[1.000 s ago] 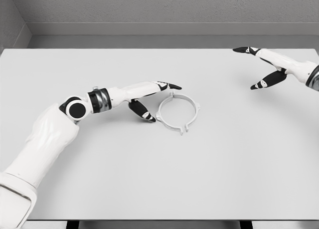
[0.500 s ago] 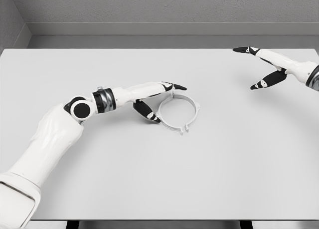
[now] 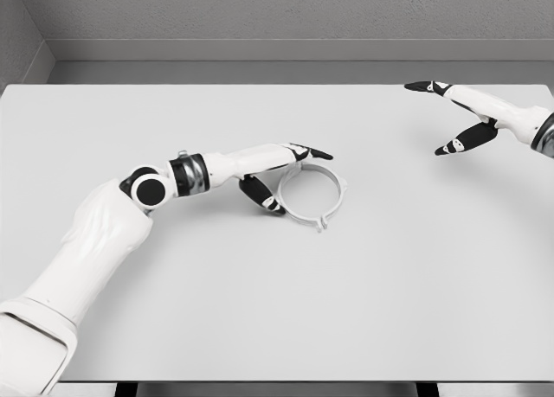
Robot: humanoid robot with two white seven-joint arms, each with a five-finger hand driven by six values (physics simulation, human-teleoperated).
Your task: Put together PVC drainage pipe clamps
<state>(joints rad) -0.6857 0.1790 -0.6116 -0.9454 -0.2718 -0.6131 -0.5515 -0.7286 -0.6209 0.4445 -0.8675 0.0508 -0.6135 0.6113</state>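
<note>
White table point(image 3: 277, 310) fills your view, with the left arm reaching in from 8 o'clock toward its centre. Your left hand point(image 3: 279, 168) has its fingers spread, straddling the 9 o'clock edge of the pipe clamp ring point(image 3: 317, 192) without grasping it. At 2 o'clock your right hand point(image 3: 459, 116) hovers, fingers released, holding nothing.

A wide white table point(image 3: 363, 310) fills the view, with a grey textured wall point(image 3: 286, 12) behind it.
</note>
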